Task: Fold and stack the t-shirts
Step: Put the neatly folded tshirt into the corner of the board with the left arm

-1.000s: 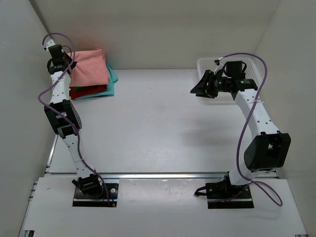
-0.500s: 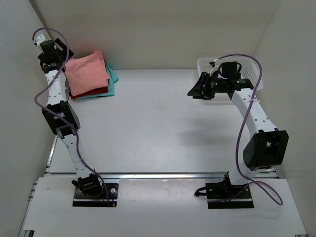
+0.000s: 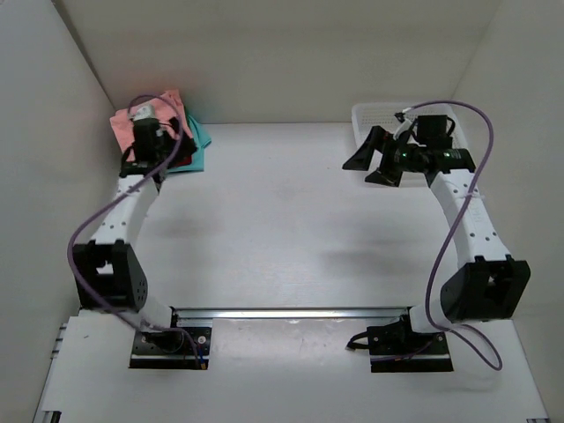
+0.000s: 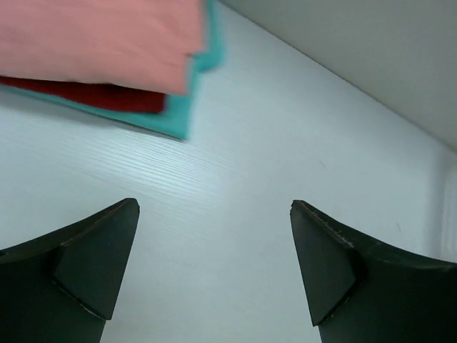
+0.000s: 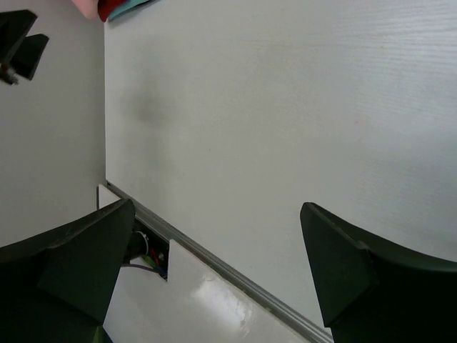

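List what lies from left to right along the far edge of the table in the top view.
In order: salmon-pink t-shirt → teal t-shirt → table → white mesh basket. The left gripper overlaps the shirts and the right gripper overlaps the basket, so both are left out.

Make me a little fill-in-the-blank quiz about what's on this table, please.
1. The salmon-pink t-shirt lies on ____ of the stack.
2. The red t-shirt lies directly under it, and the teal t-shirt lies ____ the red one.
3. The left gripper is open and holds ____.
4. The white basket sits at the table's far ____ side, near the open right gripper.

Missing words: top; under; nothing; right.
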Controlling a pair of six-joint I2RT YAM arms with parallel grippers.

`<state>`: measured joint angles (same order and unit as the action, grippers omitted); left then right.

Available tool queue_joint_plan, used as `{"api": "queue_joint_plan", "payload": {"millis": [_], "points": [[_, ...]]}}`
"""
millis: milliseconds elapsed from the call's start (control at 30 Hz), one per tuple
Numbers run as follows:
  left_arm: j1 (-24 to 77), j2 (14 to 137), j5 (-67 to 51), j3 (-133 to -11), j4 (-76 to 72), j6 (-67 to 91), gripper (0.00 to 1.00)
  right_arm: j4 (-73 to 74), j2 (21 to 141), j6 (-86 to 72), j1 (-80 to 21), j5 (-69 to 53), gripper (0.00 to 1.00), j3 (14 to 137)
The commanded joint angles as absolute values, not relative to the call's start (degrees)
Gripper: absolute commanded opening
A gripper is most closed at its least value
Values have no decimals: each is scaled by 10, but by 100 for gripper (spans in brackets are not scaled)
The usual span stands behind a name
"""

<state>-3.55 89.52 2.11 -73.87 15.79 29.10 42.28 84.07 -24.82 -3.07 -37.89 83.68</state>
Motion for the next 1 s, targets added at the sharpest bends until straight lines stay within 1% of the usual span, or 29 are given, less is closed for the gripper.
{"api": "queue_joint_plan", "payload": {"millis": [0, 67, 100, 167, 233, 333, 400, 533, 667, 800, 967], "points": [[88, 801, 87, -713, 195, 207, 98, 452, 779, -236, -1, -383, 99, 810], [114, 775, 36, -703, 255, 219, 99, 494, 778, -210, -1, -386, 99, 823], [107, 763, 15, -694, 274, 252, 99, 526, 780, -205, 12, -370, 99, 834], [70, 741, -75, -675, 329, 279, 99, 555, 777, -188, 8, -341, 100, 846], [69, 711, -106, -644, 354, 244, 99, 542, 760, -183, 13, -335, 99, 816], [90, 669, -102, -635, 392, 207, 98, 496, 731, -206, 33, -360, 99, 749], [87, 664, -123, -639, 419, 202, 98, 487, 729, -216, 37, -371, 100, 740], [91, 664, -135, -636, 454, 195, 99, 494, 722, -207, 12, -354, 99, 731], [86, 654, -135, -649, 466, 177, 98, 446, 704, -232, 24, -392, 99, 689], [93, 662, -106, -678, 473, 164, 98, 468, 713, -216, 1, -373, 99, 706], [92, 655, -105, -691, 486, 147, 99, 464, 705, -218, -17, -380, 99, 691]]}}
